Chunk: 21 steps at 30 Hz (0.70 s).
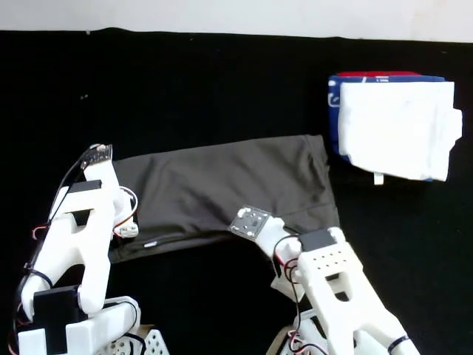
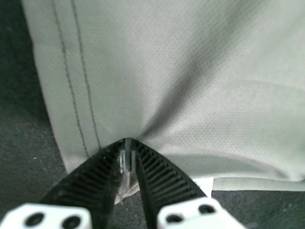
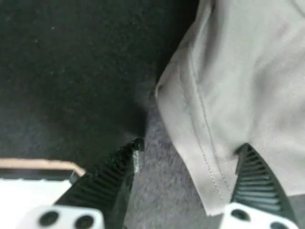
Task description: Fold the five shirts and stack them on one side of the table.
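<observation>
Fold in hand, seen from my remote station: a dark grey shirt [image 1: 222, 188] lies spread across the black worktop [image 1: 185, 89]. Its long axis runs side to side, and the far-right end sits a little higher in the high view. The left tool [image 2: 127, 145] is pinched tight on the cloth at the shirt's left end, just inside a double-stitched hem, and the fabric puckers into creases where the tips meet. The right tool [image 3: 191, 147] stands wide and holds nothing. It is low at the shirt's near edge, right of the middle, with a stitched hem corner lying between its tips and closer to one of them.

The stack [image 1: 395, 126] of finished shirts sits at the far right of the worktop, white on top with blue and red edges showing beneath. It lies just beyond the grey shirt's right end and apart from it.

The relation that matters, as I read it, is that the shirt stretches away to the right from the gripped end, toward the stack. Its near hem is already inside the open right tool. I judge that this tool need only close on the hem before both arms can carry an edge across the shirt's long axis.
</observation>
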Available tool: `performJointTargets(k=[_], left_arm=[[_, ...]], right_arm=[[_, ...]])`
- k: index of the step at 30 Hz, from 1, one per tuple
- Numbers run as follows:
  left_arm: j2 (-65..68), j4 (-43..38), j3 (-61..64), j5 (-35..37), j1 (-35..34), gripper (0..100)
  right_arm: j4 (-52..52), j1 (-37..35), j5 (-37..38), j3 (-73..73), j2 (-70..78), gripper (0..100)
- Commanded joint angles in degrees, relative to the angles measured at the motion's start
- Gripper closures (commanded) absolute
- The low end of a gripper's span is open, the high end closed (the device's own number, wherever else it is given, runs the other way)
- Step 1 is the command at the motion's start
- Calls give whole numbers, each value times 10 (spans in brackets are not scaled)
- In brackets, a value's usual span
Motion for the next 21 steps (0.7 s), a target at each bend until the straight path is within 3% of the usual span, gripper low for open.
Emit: performJointTargets(k=[1,7,13,21], left_arm=[[0,-15,2,5,-22,991],[0,-15,2,5,-22,991],[0,-15,2,5,-22,991],[0,-15,2,5,-22,991]], right_arm=[[-37,0,8,2,39,695],[-64,0,7,-59,192,731],[-63,0,8,-97,232,995],[53,44,11,-214,157,993]])
